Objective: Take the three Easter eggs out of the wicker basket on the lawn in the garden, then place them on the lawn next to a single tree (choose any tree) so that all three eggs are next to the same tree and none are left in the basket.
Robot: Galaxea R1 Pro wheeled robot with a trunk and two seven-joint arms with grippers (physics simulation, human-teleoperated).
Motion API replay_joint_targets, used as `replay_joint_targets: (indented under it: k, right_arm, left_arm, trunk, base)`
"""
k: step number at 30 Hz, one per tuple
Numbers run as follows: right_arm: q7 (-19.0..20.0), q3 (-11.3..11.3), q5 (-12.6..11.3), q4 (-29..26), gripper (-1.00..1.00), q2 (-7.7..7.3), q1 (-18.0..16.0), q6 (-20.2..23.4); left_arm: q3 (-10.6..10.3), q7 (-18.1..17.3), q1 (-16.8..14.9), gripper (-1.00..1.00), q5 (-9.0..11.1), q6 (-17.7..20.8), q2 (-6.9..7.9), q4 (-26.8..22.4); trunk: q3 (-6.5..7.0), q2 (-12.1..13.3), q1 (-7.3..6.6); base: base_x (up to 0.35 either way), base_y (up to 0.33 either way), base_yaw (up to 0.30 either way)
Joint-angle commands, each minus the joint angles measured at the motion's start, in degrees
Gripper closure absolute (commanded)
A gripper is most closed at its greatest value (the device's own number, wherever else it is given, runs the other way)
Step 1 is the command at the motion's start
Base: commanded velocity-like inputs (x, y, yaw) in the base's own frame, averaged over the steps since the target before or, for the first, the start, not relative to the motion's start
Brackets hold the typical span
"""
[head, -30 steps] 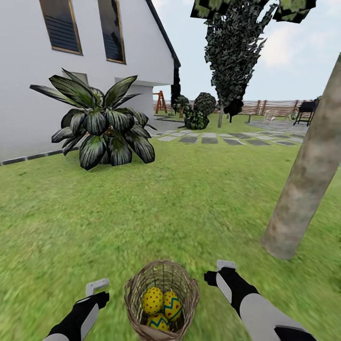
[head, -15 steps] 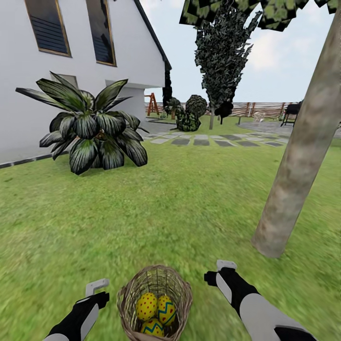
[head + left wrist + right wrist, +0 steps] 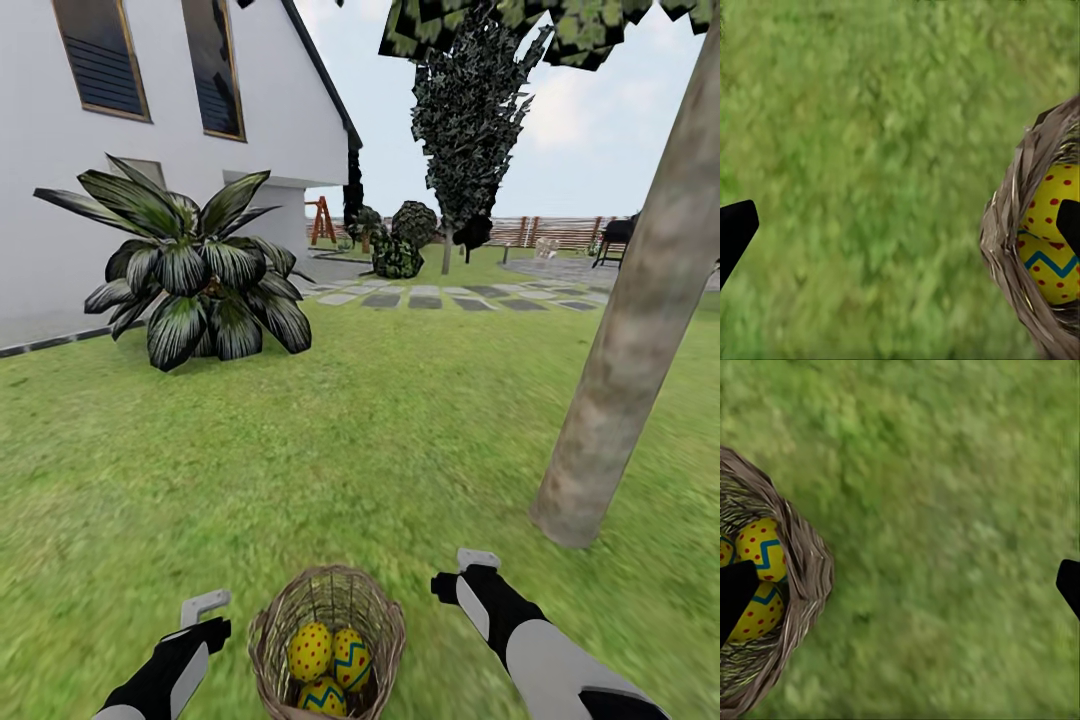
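The wicker basket (image 3: 268, 632) sits on the lawn (image 3: 380, 440) right in front of me, holding the three Easter eggs (image 3: 310, 650), yellow with red dots and blue zigzags. My left gripper (image 3: 208, 615) hovers left of the basket and my right gripper (image 3: 462, 572) right of it; both are open and empty. The left wrist view has the basket (image 3: 1009, 225) and two eggs (image 3: 1048, 266) beside the open left gripper (image 3: 902, 229). Beside the open right gripper (image 3: 902, 589), the right wrist view catches the basket (image 3: 806, 570) and eggs (image 3: 763, 547). The tree (image 3: 625, 360) stands at right, close by.
A dark-fronded palm (image 3: 195, 265) grows at left by the white house (image 3: 60, 150). Stone paving slabs (image 3: 440, 297), shrubs (image 3: 400, 245), a black conifer (image 3: 465, 120) and a wooden fence (image 3: 550, 232) lie farther back. Grass runs between the basket and the trunk.
The camera has swung right, so the tree and basket have shifted left in view; over the last half second the basket has slid slightly lower. Both arms hold the same pose.
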Motion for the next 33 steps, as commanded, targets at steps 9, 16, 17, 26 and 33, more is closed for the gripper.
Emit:
replay_joint_targets:
  k: [9, 16, 17, 26, 33]
  right_arm:
    - [-0.17, -0.29, -0.03, -0.12, -1.0, 0.05, -0.02, 0.27]
    - [-0.17, -0.4, -0.03, -0.06, -1.0, 0.05, 0.0, 0.27]
    - [-0.17, -0.39, -0.03, -0.06, -1.0, 0.07, 0.0, 0.27]
    - [-0.17, -0.59, -0.05, -0.02, -1.0, -0.03, 3.74, -3.22]
    - [-0.17, -0.56, -0.06, 0.0, -1.0, 0.02, 8.55, -8.5]
  left_arm:
    - [-0.1, 0.05, -0.03, -1.0, 0.14, 0.41, -0.07, 0.11]
    - [-0.21, -1.08, -0.15, -1.0, -0.02, 1.78, -0.28, 2.3]
    - [-0.21, -1.35, -0.17, -1.0, -0.04, 1.88, -0.33, 2.54]
    - [-0.31, -3.37, -0.28, -1.0, -0.27, 2.16, -2.66, 4.12]
    - [-0.38, -3.71, -0.31, -1.0, -0.35, 2.12, -3.45, 4.89]
  trunk:
    - [1.56, 3.59, -1.99]
    - [2.82, 6.4, -3.52]
    - [3.0, 6.8, -3.74]
    - [4.61, 10.41, -5.72]
    - [5.87, 13.22, -7.26]
  base:
    - [0.0, 0.0, 0.0]
    - [0.0, 0.0, 0.0]
    - [0.0, 0.0, 0.0]
    - [0.0, 0.0, 0.0]
    - [0.0, 0.0, 0.0]
